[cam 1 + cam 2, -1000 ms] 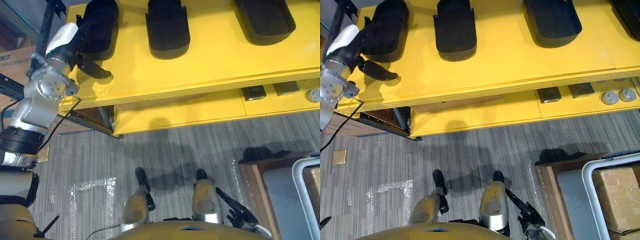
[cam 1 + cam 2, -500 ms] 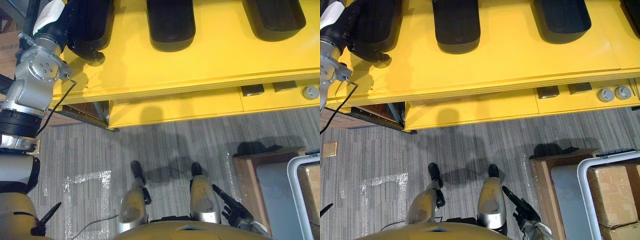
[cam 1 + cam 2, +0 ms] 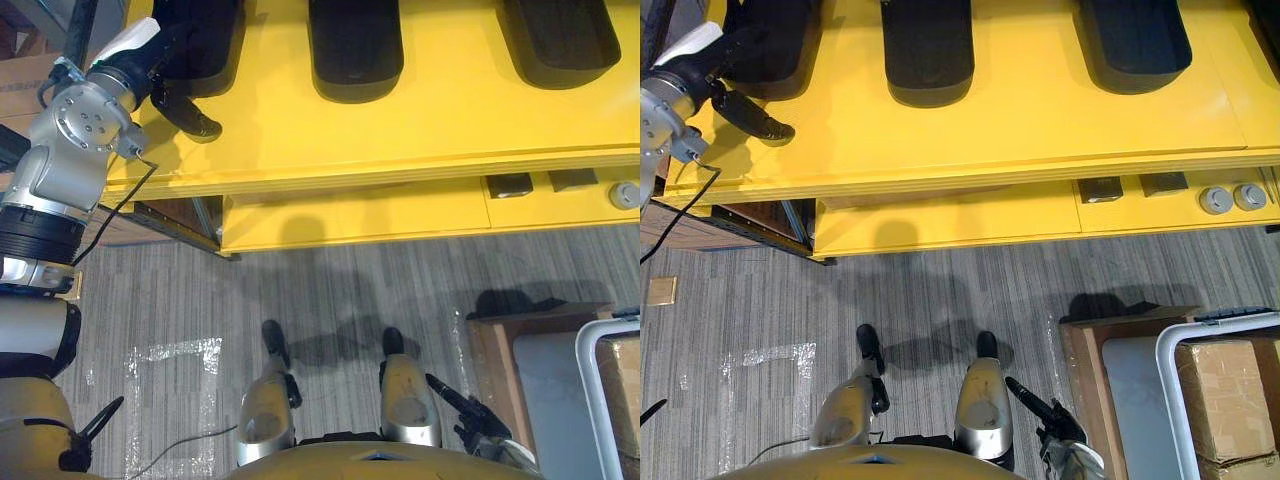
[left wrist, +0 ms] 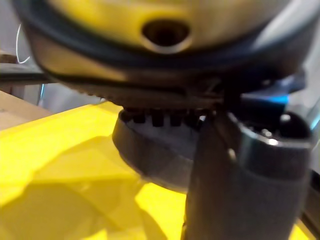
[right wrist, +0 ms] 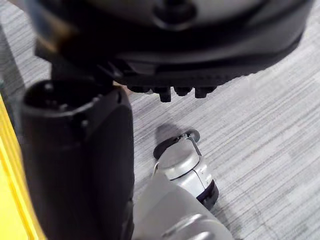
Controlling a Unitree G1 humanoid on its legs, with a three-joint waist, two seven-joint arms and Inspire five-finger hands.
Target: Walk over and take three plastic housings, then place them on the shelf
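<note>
Four black plastic housings lie in a row on the yellow shelf (image 3: 450,130), open sides up and well apart: the left housing (image 3: 205,45), the middle housing (image 3: 355,50), the right housing (image 3: 565,40) and, past it, a fourth only partly in view. The left hand (image 3: 165,78) is at the near end of the left housing. In its wrist view the fingers (image 4: 157,118) show as a short, loose row right at the housing's rim, not wrapped round it, and whether they touch it I cannot tell. The thumb (image 3: 188,115) sticks out sideways over bare yellow board, clear of the housing. The right hand (image 3: 478,425) hangs low by the robot's side above the grey carpet (image 3: 340,280), fingers relaxed and holding nothing. A lower yellow board (image 3: 350,215) juts out under the shelf, carrying two small dark blocks (image 3: 1099,189) and two round grey discs (image 3: 1215,200). On the floor at the right is a white-framed cart (image 3: 1165,380) with cardboard boxes (image 3: 1230,390).
</note>
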